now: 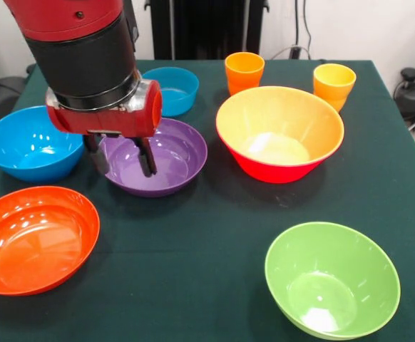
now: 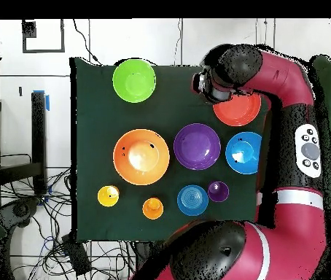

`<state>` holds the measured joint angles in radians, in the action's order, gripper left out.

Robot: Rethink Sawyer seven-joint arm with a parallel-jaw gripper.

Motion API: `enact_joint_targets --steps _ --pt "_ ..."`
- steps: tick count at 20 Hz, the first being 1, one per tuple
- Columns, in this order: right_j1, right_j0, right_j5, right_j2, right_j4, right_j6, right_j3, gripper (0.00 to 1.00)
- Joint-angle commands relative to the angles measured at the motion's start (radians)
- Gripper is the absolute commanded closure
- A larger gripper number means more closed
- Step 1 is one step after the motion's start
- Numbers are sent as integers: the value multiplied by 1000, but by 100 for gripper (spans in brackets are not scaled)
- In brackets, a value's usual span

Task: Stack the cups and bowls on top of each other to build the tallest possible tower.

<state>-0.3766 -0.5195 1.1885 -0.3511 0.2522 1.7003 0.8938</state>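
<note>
Six bowls sit singly on the bench [image 1: 193,235], none stacked: purple bowl [image 1: 166,157] mid-bench, large blue bowl [image 1: 29,142], small blue bowl [image 1: 173,89], red-orange bowl [image 1: 33,239], large orange bowl [image 1: 279,132], green bowl [image 1: 332,278] at a corner. Three cups stand at the robot-side edge: orange cup [image 1: 244,71], yellow cup [image 1: 334,84], purple cup [image 2: 218,192]. The tool [image 1: 120,158] hangs widely parted over the purple bowl's rim, holding nothing.

arm [image 1: 86,50]: lowered | fingers [image 1: 146,158]: 2, pointing down, spread apart
</note>
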Motion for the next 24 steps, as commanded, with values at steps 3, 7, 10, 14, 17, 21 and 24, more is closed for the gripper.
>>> enact_joint_targets --steps 3,7,10,14,17,21,24 --pt "117 42 206 -79 127 -358 -222 0" --pt "167 48 228 -104 149 -386 -302 0" --pt "211 51 248 -127 166 -410 -365 0" --pt "269 59 277 -160 196 -436 -455 0" --pt "287 62 272 -167 199 -444 -475 0" --pt "303 63 253 -169 194 -446 -483 0" --pt "307 62 237 -167 187 -444 -476 0"
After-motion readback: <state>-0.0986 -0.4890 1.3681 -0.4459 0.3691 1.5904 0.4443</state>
